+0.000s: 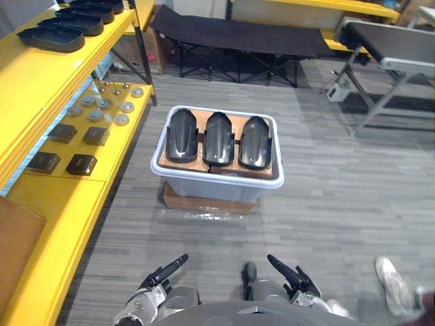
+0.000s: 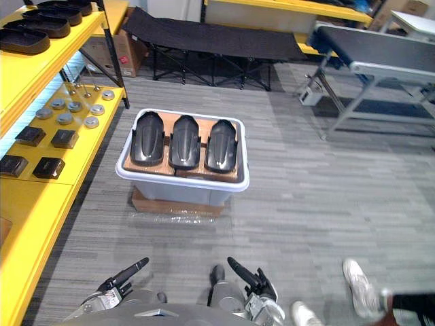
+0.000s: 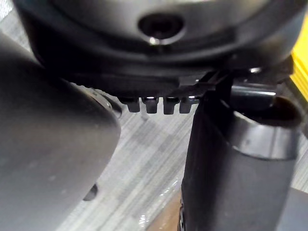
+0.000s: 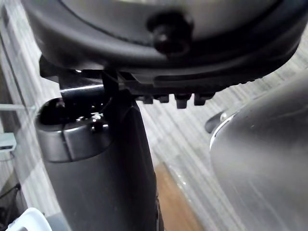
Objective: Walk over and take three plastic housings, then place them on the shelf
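Observation:
Three dark plastic housings stand side by side on brown card inside a pale bin on the floor ahead. Both hands hang low at the near edge, well short of the bin. The left hand holds nothing and its fingers slant forward and inward. The right hand mirrors it, empty with straight fingers. In the left wrist view the thumb stands apart from the fingertips over grey floor, and the right wrist view shows the same for its thumb.
A yellow shelf runs along the left, with more dark housings on top, and metal discs and black blocks lower down. A flat carton lies under the bin. A black cot, a conveyor table and a person's shoe are around.

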You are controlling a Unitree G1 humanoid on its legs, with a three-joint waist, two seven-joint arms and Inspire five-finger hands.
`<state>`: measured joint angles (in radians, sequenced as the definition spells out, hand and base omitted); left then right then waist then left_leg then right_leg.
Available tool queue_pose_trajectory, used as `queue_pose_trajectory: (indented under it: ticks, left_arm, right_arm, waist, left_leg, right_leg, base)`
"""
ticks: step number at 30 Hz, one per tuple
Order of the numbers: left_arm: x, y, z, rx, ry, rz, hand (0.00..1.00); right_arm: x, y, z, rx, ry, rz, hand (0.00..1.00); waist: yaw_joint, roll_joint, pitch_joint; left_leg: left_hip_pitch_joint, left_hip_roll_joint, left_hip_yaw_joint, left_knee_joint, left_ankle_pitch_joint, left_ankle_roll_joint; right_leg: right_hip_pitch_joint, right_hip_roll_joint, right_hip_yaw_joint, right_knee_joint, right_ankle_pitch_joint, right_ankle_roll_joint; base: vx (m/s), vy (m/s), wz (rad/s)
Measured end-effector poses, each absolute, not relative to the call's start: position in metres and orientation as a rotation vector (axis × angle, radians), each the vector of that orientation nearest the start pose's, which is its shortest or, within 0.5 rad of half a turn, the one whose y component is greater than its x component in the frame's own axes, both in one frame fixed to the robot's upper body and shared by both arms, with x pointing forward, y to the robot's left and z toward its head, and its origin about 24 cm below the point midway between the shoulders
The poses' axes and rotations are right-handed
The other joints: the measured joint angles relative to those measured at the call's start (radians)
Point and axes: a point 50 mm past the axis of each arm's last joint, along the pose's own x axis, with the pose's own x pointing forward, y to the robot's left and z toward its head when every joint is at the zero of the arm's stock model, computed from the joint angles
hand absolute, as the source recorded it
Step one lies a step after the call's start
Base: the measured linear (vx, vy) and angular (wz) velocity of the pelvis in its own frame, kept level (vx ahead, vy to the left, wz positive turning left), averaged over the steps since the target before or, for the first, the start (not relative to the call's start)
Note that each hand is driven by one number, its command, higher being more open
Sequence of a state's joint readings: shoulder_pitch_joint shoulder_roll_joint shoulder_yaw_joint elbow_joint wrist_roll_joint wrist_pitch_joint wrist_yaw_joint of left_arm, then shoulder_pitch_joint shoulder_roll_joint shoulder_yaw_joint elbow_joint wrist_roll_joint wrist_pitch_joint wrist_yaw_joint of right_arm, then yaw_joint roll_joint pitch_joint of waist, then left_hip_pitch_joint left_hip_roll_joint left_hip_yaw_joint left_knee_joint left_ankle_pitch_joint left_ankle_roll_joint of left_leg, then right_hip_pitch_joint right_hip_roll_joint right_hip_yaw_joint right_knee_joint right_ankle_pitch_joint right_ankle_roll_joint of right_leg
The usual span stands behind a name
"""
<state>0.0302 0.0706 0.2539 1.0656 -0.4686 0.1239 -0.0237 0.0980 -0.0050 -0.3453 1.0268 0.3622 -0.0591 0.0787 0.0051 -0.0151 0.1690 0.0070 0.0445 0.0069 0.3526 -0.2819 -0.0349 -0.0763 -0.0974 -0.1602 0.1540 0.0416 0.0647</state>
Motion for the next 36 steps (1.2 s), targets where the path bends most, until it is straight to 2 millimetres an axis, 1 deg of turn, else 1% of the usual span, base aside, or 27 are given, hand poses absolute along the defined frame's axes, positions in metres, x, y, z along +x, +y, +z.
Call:
queue_pose_trajectory:
  ticks: [1, 2, 3, 4, 6, 8, 9, 10, 11, 12, 13, 15, 18, 19, 20, 23, 24, 26, 28, 29, 31, 32, 33, 34, 35, 36]
  left_arm:
    - [0.099, 0.195, -0.163, -0.549, 1.107, 0.487, 1.00]
    - [0.098, 0.193, -0.163, -0.554, 1.102, 0.496, 1.00]
    - [0.100, 0.190, -0.163, -0.565, 1.092, 0.505, 1.00]
    - [0.102, 0.190, -0.163, -0.566, 1.083, 0.515, 1.00]
    - [0.100, 0.190, -0.163, -0.560, 1.085, 0.520, 1.00]
    - [0.100, 0.189, -0.163, -0.539, 1.089, 0.503, 1.00]
    - [0.101, 0.188, -0.163, -0.508, 1.092, 0.478, 1.00]
    - [0.101, 0.187, -0.163, -0.499, 1.094, 0.469, 1.00]
    - [0.103, 0.189, -0.162, -0.480, 1.090, 0.461, 1.00]
    - [0.103, 0.192, -0.162, -0.451, 1.095, 0.453, 1.00]
    - [0.103, 0.194, -0.162, -0.426, 1.100, 0.443, 1.00]
    - [0.101, 0.199, -0.162, -0.368, 1.125, 0.414, 1.00]
    - [0.100, 0.201, -0.162, -0.335, 1.159, 0.391, 1.00]
    - [0.100, 0.201, -0.163, -0.331, 1.164, 0.389, 1.00]
    - [0.099, 0.201, -0.163, -0.314, 1.175, 0.374, 1.00]
    - [0.100, 0.204, -0.162, -0.238, 1.197, 0.332, 1.00]
    - [0.100, 0.207, -0.162, -0.217, 1.205, 0.327, 1.00]
    - [0.099, 0.210, -0.161, -0.208, 1.209, 0.329, 1.00]
    - [0.098, 0.213, -0.161, -0.202, 1.213, 0.328, 1.00]
    - [0.098, 0.214, -0.161, -0.202, 1.212, 0.326, 1.00]
    - [0.097, 0.216, -0.160, -0.191, 1.214, 0.313, 1.00]
    - [0.098, 0.217, -0.160, -0.185, 1.206, 0.309, 1.00]
    - [0.100, 0.220, -0.158, -0.162, 1.180, 0.300, 1.00]
    - [0.102, 0.221, -0.157, -0.143, 1.170, 0.290, 1.00]
    - [0.107, 0.222, -0.154, -0.129, 1.142, 0.277, 1.00]
    - [0.115, 0.222, -0.151, -0.125, 1.106, 0.259, 1.00]
  right_arm:
    - [0.089, -0.201, -0.160, 0.507, 0.952, -0.508, 1.00]
    - [0.089, -0.202, -0.160, 0.509, 0.948, -0.516, 1.00]
    - [0.089, -0.205, -0.159, 0.506, 0.940, -0.522, 1.00]
    - [0.089, -0.207, -0.158, 0.498, 0.933, -0.524, 1.00]
    - [0.086, -0.208, -0.159, 0.496, 0.937, -0.534, 1.00]
    - [0.088, -0.209, -0.157, 0.505, 0.906, -0.544, 1.00]
    - [0.091, -0.211, -0.155, 0.506, 0.872, -0.550, 1.00]
    - [0.093, -0.212, -0.154, 0.500, 0.859, -0.546, 1.00]
    - [0.096, -0.212, -0.152, 0.493, 0.840, -0.537, 1.00]
    - [0.097, -0.207, -0.152, 0.504, 0.834, -0.528, 1.00]
    - [0.097, -0.204, -0.153, 0.511, 0.834, -0.526, 1.00]
    - [0.090, -0.198, -0.155, 0.525, 0.851, -0.524, 1.00]
    - [0.080, -0.196, -0.157, 0.516, 0.872, -0.526, 1.00]
    - [0.077, -0.196, -0.158, 0.515, 0.880, -0.529, 1.00]
    - [0.077, -0.196, -0.158, 0.512, 0.881, -0.532, 1.00]
    - [0.082, -0.194, -0.154, 0.482, 0.846, -0.513, 1.00]
    - [0.092, -0.193, -0.148, 0.468, 0.797, -0.498, 1.00]
    - [0.102, -0.194, -0.136, 0.446, 0.719, -0.489, 1.00]
    - [0.116, -0.203, -0.119, 0.421, 0.617, -0.503, 1.00]
    - [0.121, -0.207, -0.114, 0.409, 0.589, -0.507, 1.00]
    - [0.137, -0.224, -0.097, 0.351, 0.501, -0.504, 1.00]
    - [0.141, -0.228, -0.092, 0.340, 0.478, -0.500, 1.00]
    - [0.152, -0.235, -0.082, 0.325, 0.435, -0.491, 1.00]
    - [0.159, -0.240, -0.076, 0.318, 0.408, -0.488, 1.00]
    - [0.172, -0.249, -0.063, 0.302, 0.351, -0.486, 1.00]
    - [0.185, -0.259, -0.048, 0.279, 0.287, -0.486, 1.00]
  waist:
    - [0.001, 0.023, -0.009]
    - [0.000, 0.029, -0.011]
    - [0.003, 0.048, -0.005]
    - [0.015, 0.054, -0.003]
    - [0.017, 0.047, 0.003]
    - [0.017, 0.047, 0.004]
    - [0.017, 0.051, 0.003]
    - [0.017, 0.056, 0.001]
    - [0.019, 0.051, 0.002]
    - [0.018, 0.035, -0.003]
    - [0.017, 0.021, -0.004]
    - [0.016, -0.013, -0.023]
    - [0.015, -0.022, -0.024]
    - [0.014, -0.022, -0.024]
    - [0.013, -0.023, -0.024]
    - [0.000, -0.031, -0.025]
    - [-0.009, -0.038, -0.021]
    - [-0.010, -0.045, -0.018]
    - [-0.015, -0.056, -0.020]
    - [-0.016, -0.059, -0.020]
    - [-0.022, -0.069, -0.017]
    - [-0.023, -0.072, -0.014]
    - [-0.026, -0.079, -0.010]
    - [-0.027, -0.083, -0.005]
    - [-0.031, -0.085, 0.014]
    - [-0.035, -0.082, 0.042]
  left_leg:
    - [0.000, 0.026, 0.002, 0.012, -0.004, -0.019]
    - [-0.001, 0.037, 0.005, 0.029, -0.009, -0.027]
    - [-0.018, 0.060, 0.008, 0.076, -0.015, -0.044]
    - [-0.053, 0.087, 0.042, 0.161, -0.024, -0.079]
    - [-0.037, 0.117, 0.101, 0.137, -0.033, -0.071]
    - [-0.033, 0.130, 0.130, 0.048, -0.023, -0.075]
    - [-0.037, 0.138, 0.132, -0.027, 0.028, -0.069]
    - [-0.038, 0.142, 0.131, -0.063, 0.076, -0.068]
    - [-0.030, 0.139, 0.127, -0.101, 0.148, -0.077]
    - [-0.010, 0.117, 0.139, -0.143, 0.160, -0.068]
    - [0.004, 0.104, 0.147, -0.167, 0.171, -0.062]
    - [0.017, 0.055, 0.155, -0.259, 0.210, -0.042]
    - [0.038, 0.016, 0.152, -0.327, 0.239, -0.022]
    - [0.041, 0.010, 0.152, -0.332, 0.241, -0.019]
    - [0.048, 0.001, 0.154, -0.342, 0.245, -0.013]
    - [0.059, -0.004, 0.159, -0.359, 0.247, -0.011]
    - [0.062, -0.003, 0.163, -0.361, 0.247, -0.011]
    - [0.074, -0.002, 0.182, -0.369, 0.247, -0.011]
    - [0.082, 0.003, 0.194, -0.372, 0.245, -0.013]
    - [0.085, 0.004, 0.198, -0.372, 0.245, -0.014]
    - [0.086, 0.004, 0.209, -0.372, 0.241, -0.018]
    - [0.084, 0.004, 0.214, -0.370, 0.239, -0.019]
    - [0.062, 0.006, 0.225, -0.347, 0.229, -0.019]
    - [0.042, 0.009, 0.230, -0.325, 0.218, -0.017]
    - [0.000, 0.018, 0.235, -0.265, 0.192, -0.015]
    - [-0.043, 0.027, 0.237, -0.194, 0.163, -0.012]
  right_leg:
    - [0.008, 0.020, -0.018, 0.005, -0.022, -0.023]
    - [0.019, 0.028, -0.030, -0.001, -0.037, -0.030]
    - [0.034, 0.044, -0.042, -0.005, -0.045, -0.042]
    - [0.076, 0.052, -0.056, -0.030, -0.054, -0.058]
    - [0.138, 0.048, -0.065, -0.057, -0.059, -0.066]
    - [0.180, 0.035, -0.075, -0.084, -0.060, -0.066]
    - [0.188, 0.030, -0.079, -0.090, -0.065, -0.057]
    - [0.190, 0.031, -0.079, -0.090, -0.070, -0.049]
    - [0.200, 0.026, -0.071, -0.091, -0.100, -0.020]
    - [0.197, 0.002, -0.058, -0.088, -0.102, -0.011]
    - [0.193, -0.010, -0.055, -0.085, -0.105, -0.005]
    - [0.164, -0.043, -0.053, -0.088, -0.106, 0.017]
    - [0.165, -0.071, -0.054, -0.107, -0.097, 0.037]
    - [0.166, -0.076, -0.054, -0.107, -0.097, 0.040]
    - [0.166, -0.083, -0.053, -0.107, -0.096, 0.042]
    - [0.168, -0.086, -0.049, -0.107, -0.094, 0.046]
    - [0.167, -0.084, -0.039, -0.107, -0.094, 0.046]
    - [0.164, -0.077, -0.022, -0.107, -0.094, 0.045]
    - [0.163, -0.072, -0.007, -0.107, -0.094, 0.045]
    - [0.162, -0.071, -0.003, -0.107, -0.094, 0.045]
    - [0.153, -0.071, 0.010, -0.105, -0.094, 0.045]
    - [0.145, -0.071, 0.016, -0.104, -0.093, 0.045]
    - [0.126, -0.072, 0.031, -0.104, -0.093, 0.047]
    - [0.118, -0.072, 0.037, -0.104, -0.090, 0.050]
    - [0.097, -0.071, 0.048, -0.103, -0.081, 0.050]
    - [0.084, -0.069, 0.054, -0.103, -0.072, 0.052]
  base:
    - [0.40, -0.302, 0.40]
    - [0.30, -0.209, 0.29]
    - [0.33, -0.227, 0.32]
    - [0.28, -0.204, 0.27]
    - [0.28, -0.182, 0.25]
    - [0.16, -0.031, 0.15]
    - [0.09, 0.036, 0.02]
    - [0.09, 0.087, -0.11]
    - [0.07, 0.156, -0.19]
    - [0.06, 0.140, -0.18]
    - [0.02, 0.154, -0.11]
    - [0.03, 0.107, 0.03]
    - [0.08, 0.094, 0.12]
    - [0.07, 0.091, -0.02]
    - [0.06, 0.065, -0.01]
    - [0.07, 0.053, -0.03]
    - [0.06, 0.032, -0.16]
    - [0.03, 0.017, -0.24]
    - [0.01, -0.008, -0.19]
    - [0.00, -0.006, -0.16]
    - [-0.02, 0.006, -0.16]
    - [-0.06, 0.021, -0.23]
    - [-0.06, 0.024, -0.23]
    - [-0.06, 0.024, -0.28]
    - [-0.07, 0.021, -0.20]
    - [-0.08, 0.029, -0.16]
